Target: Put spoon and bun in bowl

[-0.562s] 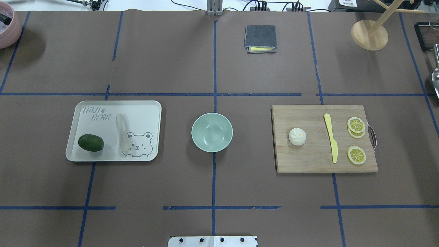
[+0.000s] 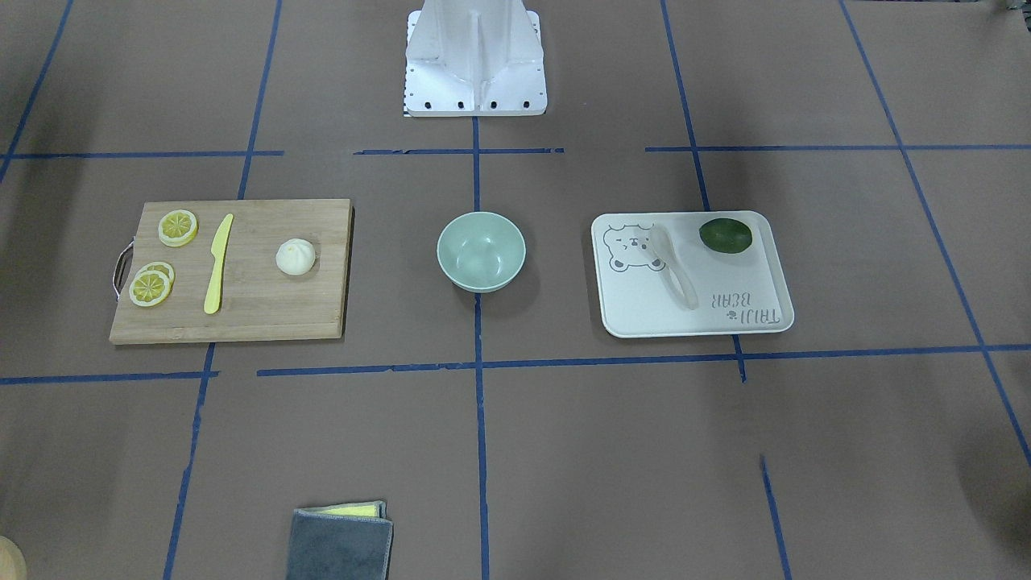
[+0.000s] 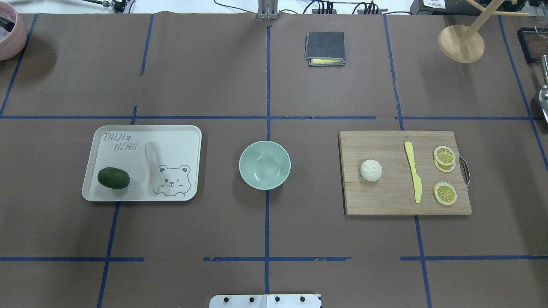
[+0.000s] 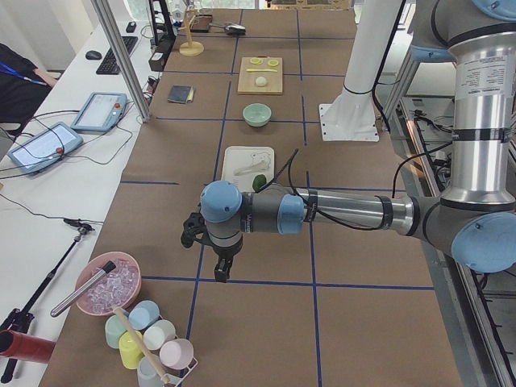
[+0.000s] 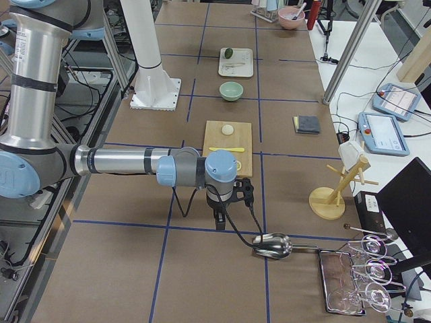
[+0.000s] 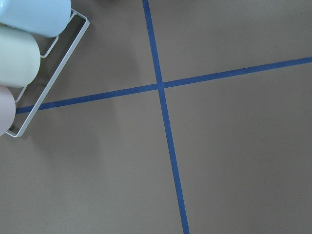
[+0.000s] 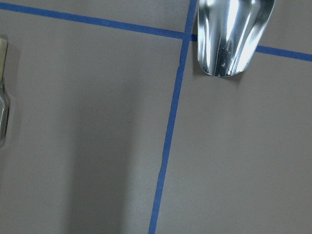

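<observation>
The mint-green bowl (image 3: pixel 264 164) stands at the table's middle and holds nothing. The pale beige spoon (image 3: pixel 153 169) lies on the white bear-print tray (image 3: pixel 180 141) to the bowl's left. The white bun (image 3: pixel 371 170) sits on the wooden cutting board (image 3: pixel 385 196) to the bowl's right. My left gripper (image 4: pixel 219 270) hangs far out past the tray at the table's left end. My right gripper (image 5: pixel 219 219) hangs past the board at the right end. Both show only in the side views, so I cannot tell if they are open or shut.
A dark green avocado (image 3: pixel 113 178) lies on the tray. A yellow knife (image 3: pixel 413 171) and lemon slices (image 3: pixel 444 155) lie on the board. A metal scoop (image 7: pixel 231 34) lies under the right wrist. A cup rack (image 6: pixel 19 53) stands by the left wrist. A grey cloth (image 3: pixel 325 48) lies at the back.
</observation>
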`<state>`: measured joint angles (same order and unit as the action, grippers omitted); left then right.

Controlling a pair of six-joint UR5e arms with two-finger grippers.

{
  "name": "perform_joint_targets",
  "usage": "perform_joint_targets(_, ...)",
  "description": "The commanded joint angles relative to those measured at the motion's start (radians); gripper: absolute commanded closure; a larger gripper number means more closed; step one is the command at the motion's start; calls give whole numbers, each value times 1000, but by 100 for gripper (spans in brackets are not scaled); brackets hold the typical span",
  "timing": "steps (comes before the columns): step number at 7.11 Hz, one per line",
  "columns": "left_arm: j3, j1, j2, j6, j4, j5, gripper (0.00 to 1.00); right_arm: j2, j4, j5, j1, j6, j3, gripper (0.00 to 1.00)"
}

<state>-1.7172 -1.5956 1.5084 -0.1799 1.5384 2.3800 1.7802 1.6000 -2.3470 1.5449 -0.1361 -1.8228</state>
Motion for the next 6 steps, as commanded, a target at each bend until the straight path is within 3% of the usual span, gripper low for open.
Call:
perform_joint_targets(1,-1,51,1,3,60,-10,0,-36,-2,-1,0,4,-36,0)
perform_joint_targets(3,-10,103,9,0,225,-5,0,-126,1,-3,-2,29,-29,0)
perform_joint_targets(6,11,117,42,13,632,-1,0,-145,1,-5,0,41,-29,0)
